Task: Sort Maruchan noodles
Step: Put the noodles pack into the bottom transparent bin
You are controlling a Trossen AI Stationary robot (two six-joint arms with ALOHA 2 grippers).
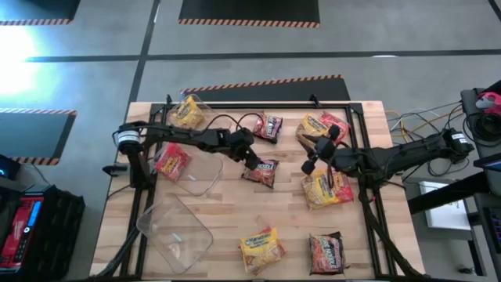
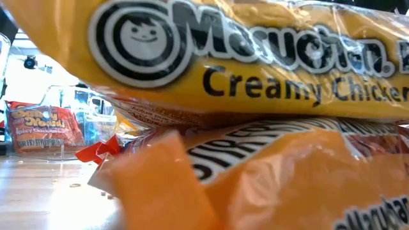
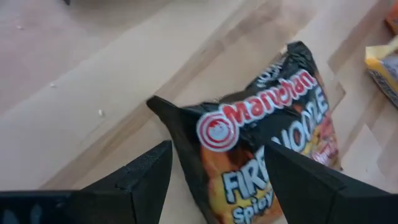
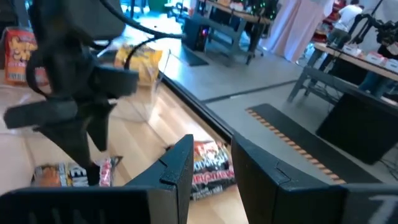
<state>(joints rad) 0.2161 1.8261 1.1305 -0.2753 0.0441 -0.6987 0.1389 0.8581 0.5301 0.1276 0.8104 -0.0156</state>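
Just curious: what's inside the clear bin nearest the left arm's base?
A red noodle packet lies in the clear bin. Whether anything sits beneath that packet is hidden. The bin's remaining floor looks bare.

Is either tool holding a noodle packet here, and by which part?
Neither. The left tool stands open astride the top edge of the dark packet, not closed on it. The right tool is empty.

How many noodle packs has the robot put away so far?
Two look sorted: a yellow pack sits in one clear bin and a red pack in another. The left end effector, fingers open, is at a dark Fire pack. The right end effector holds nothing. About eight packs are left on the table.
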